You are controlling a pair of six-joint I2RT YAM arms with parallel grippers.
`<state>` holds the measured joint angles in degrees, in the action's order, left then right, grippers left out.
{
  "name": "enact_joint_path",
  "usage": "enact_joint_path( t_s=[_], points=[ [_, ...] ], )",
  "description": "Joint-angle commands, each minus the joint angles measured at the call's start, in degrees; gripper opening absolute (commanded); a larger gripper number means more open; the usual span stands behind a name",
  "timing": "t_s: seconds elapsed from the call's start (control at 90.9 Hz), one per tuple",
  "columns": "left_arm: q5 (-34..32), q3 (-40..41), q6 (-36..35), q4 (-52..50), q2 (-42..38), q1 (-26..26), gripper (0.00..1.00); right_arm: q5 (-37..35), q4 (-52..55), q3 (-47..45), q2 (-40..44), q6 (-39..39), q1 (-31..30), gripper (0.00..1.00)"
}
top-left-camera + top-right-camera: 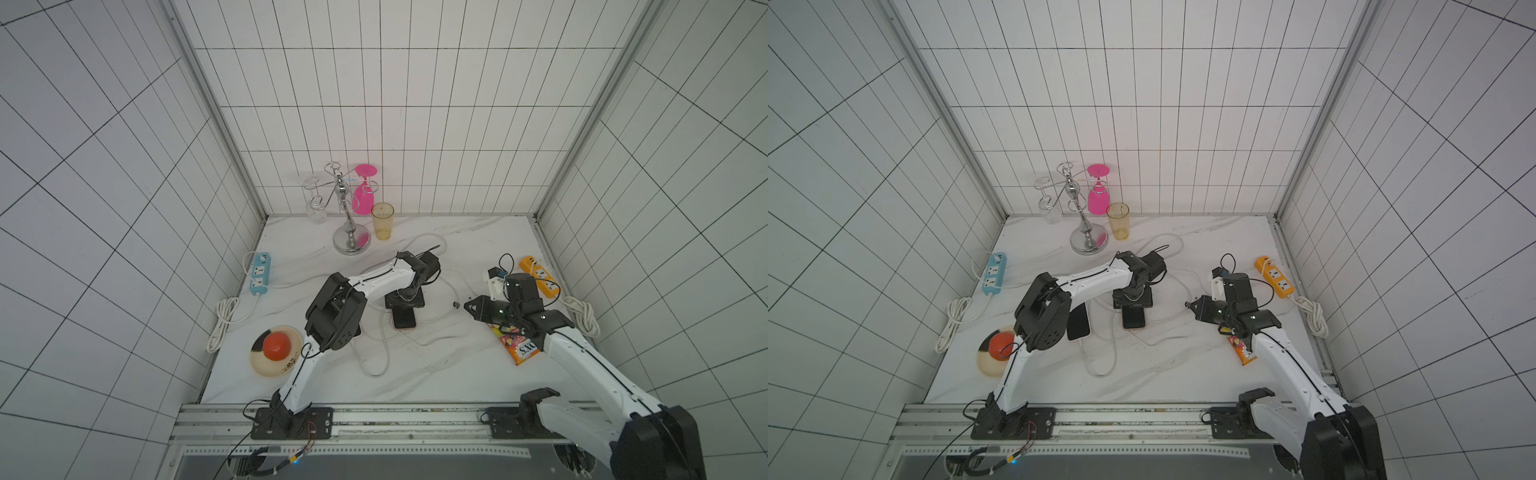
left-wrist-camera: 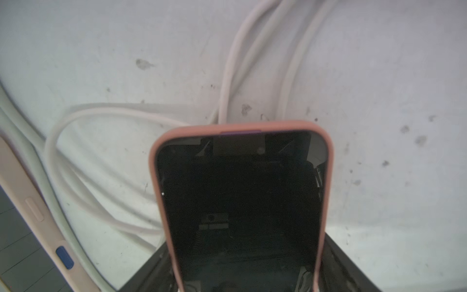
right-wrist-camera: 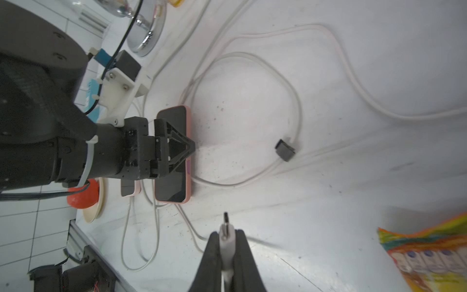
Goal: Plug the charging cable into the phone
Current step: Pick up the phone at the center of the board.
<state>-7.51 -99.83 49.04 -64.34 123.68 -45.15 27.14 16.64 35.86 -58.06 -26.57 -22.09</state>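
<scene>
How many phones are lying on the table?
2. The pink-cased phone lies under the left gripper; the second phone lies beside it, partly hidden by the left arm. Others could hide under the arms.

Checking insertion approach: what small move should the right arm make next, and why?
Probably ease the right gripper toward the near end of the pink-cased phone: the plug it clamps points roughly that way but stands apart, and the left gripper straddles that phone.

Top views look down over the table [image 1: 436,374]; both close wrist views share the phone [image 2: 240,202].
</scene>
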Motion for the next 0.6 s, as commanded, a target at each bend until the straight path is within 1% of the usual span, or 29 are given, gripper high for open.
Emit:
enact_joint_path(
  t_s=[0.0, 0.088, 0.264, 0.396, 0.594],
  points=[
    [4.3, 3.1, 0.3, 9.8, -12.4, 1.7, 0.33, 6.2, -7.2, 0.0, 3.8, -0.1, -4.1, 0.00],
    [4.6, 4.8, 0.7, 12.4, -18.4, 2.6, 0.32, 8.3, -9.3, 0.2, 5.9, 0.2, -7.6, 0.00],
    [3.6, 5.4, 1.0, 12.6, -25.2, 3.0, 0.30, 12.0, -9.7, 1.8, 7.3, 0.7, -12.4, 0.00],
    [4.7, 7.5, 2.4, 14.9, -28.2, 3.0, 0.29, 12.5, -6.8, 4.7, 4.5, 2.7, -16.3, 0.00],
    [6.5, 9.0, 3.5, 17.1, -30.5, 2.7, 0.29, 11.9, -6.6, 6.7, 0.4, 3.7, -19.9, 0.00]
  ],
)
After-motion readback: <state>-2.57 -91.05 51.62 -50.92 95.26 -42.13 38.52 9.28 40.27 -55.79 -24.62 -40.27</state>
